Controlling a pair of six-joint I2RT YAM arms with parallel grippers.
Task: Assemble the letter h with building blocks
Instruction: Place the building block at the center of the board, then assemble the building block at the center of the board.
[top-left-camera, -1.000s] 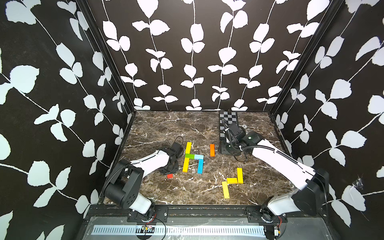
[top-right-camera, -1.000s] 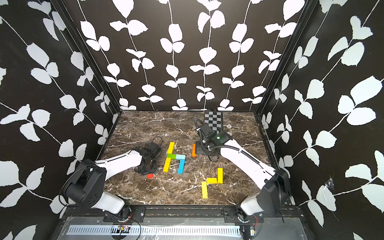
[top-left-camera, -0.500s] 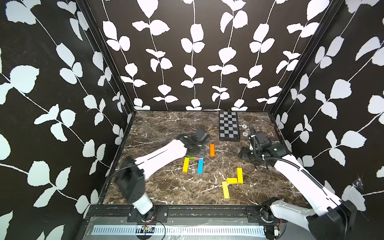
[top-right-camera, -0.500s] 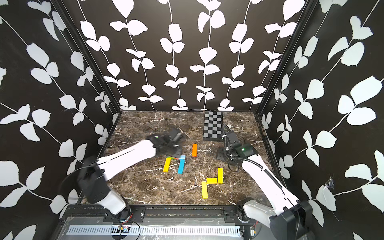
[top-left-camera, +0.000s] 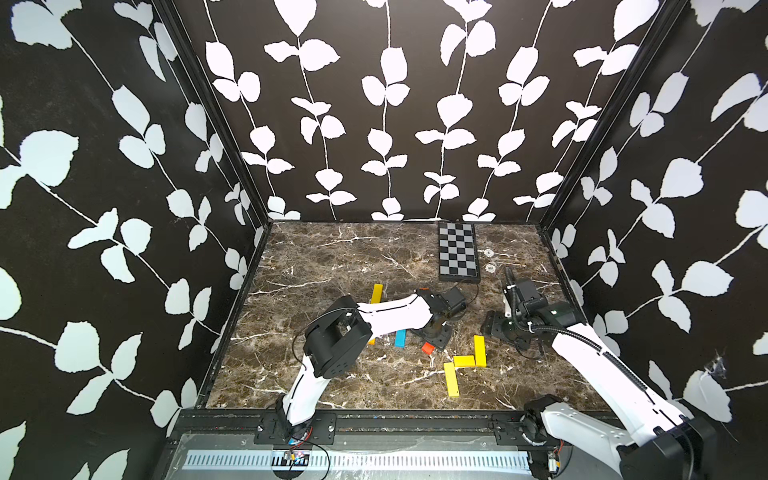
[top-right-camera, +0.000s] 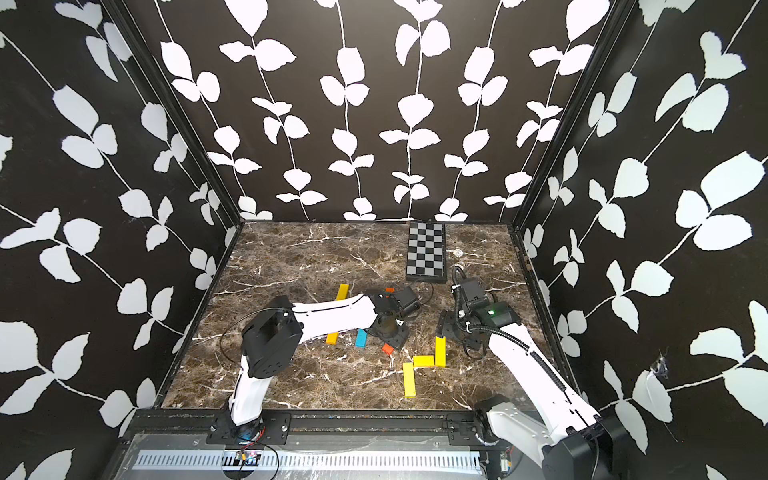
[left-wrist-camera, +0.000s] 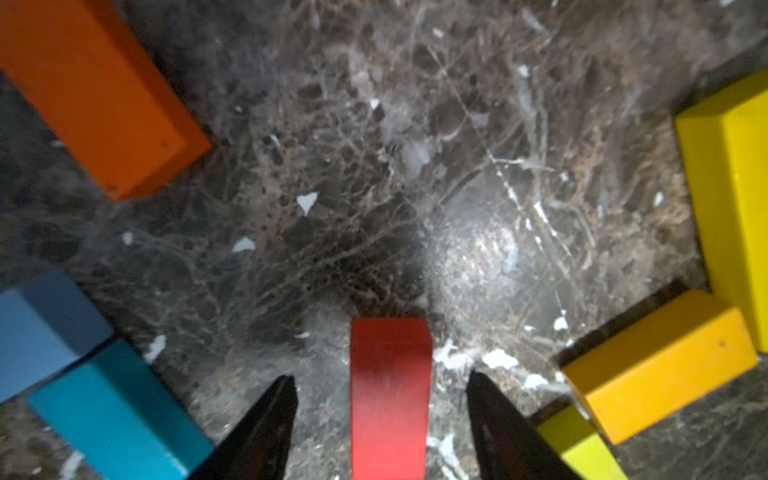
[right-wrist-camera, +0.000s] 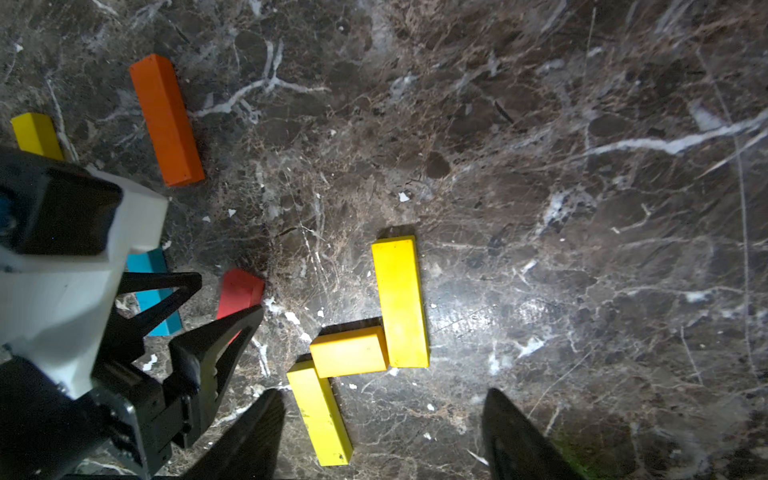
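Note:
The building blocks lie scattered on the marble floor. A short red block (left-wrist-camera: 388, 395) lies flat between the parted fingers of my left gripper (left-wrist-camera: 380, 382), with a gap on each side; in a top view it sits at the gripper's tip (top-left-camera: 427, 348). To its right, two long yellow blocks (top-left-camera: 480, 351) (top-left-camera: 451, 379) and a short amber block (top-left-camera: 464, 360) touch in a stepped chain. My right gripper (right-wrist-camera: 382, 399) stands open and holds nothing, its fingers beside the nearer long yellow block (right-wrist-camera: 320, 411). An orange block (right-wrist-camera: 166, 120) and a blue block (top-left-camera: 400, 338) lie apart.
A black-and-grey checkered board (top-left-camera: 457, 251) lies at the back right. My left arm (top-left-camera: 390, 316) stretches across the middle and hides some blocks; another yellow block (top-left-camera: 377, 293) shows behind it. Black walls with white leaves close in three sides.
My left arm swung from the left side to the middle right with the red block, and its jaws opened round it. My right arm drew back from the orange block to the right.

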